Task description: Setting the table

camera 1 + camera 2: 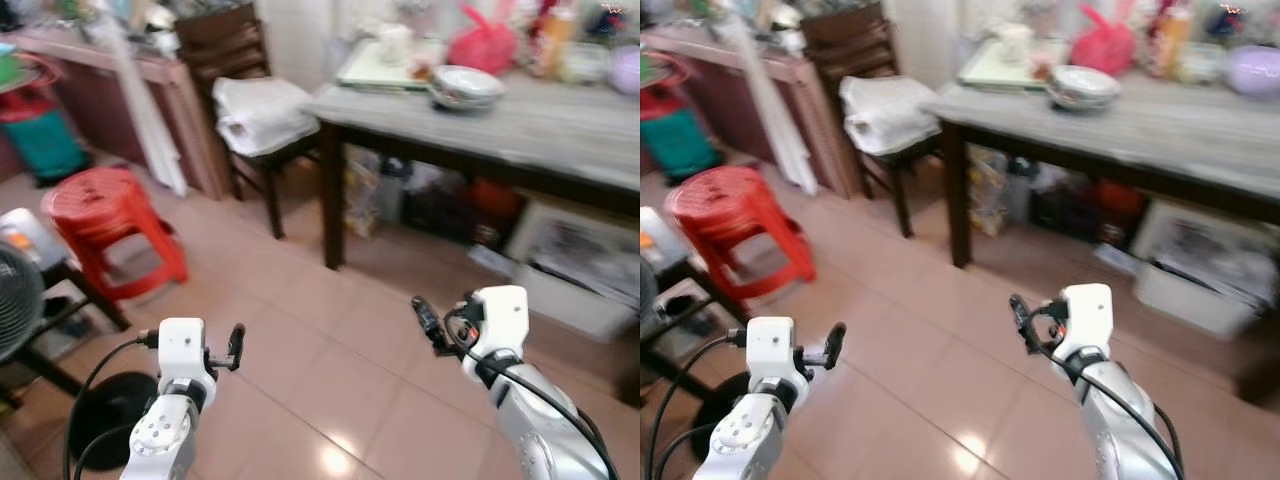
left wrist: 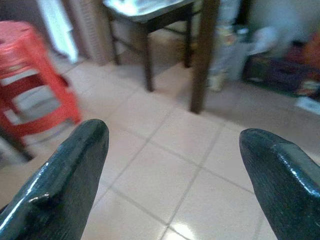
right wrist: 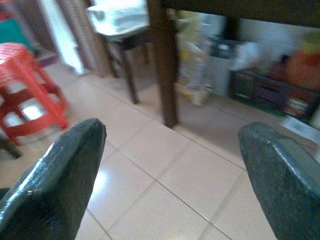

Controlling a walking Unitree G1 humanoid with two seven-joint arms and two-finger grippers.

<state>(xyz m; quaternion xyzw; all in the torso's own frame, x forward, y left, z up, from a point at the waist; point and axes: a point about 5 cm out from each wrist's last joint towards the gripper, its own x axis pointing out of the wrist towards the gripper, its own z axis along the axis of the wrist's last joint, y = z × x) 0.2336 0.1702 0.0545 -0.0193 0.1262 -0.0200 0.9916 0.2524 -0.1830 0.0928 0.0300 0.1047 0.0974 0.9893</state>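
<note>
We are holding the left gripper (image 2: 172, 165) high over the tiled floor (image 1: 300, 340), fingers spread wide and empty; the right gripper (image 3: 172, 165) is hanging likewise, wide and empty, facing a dark leg of the table (image 1: 560, 130). The table is standing well ahead of both, carrying a patterned bowl (image 1: 465, 86) near its front edge, a pink bag (image 1: 487, 42) behind it. A red stool (image 1: 110, 225) is sitting to our left, near a chair (image 1: 260, 120) bearing white bundles
</note>
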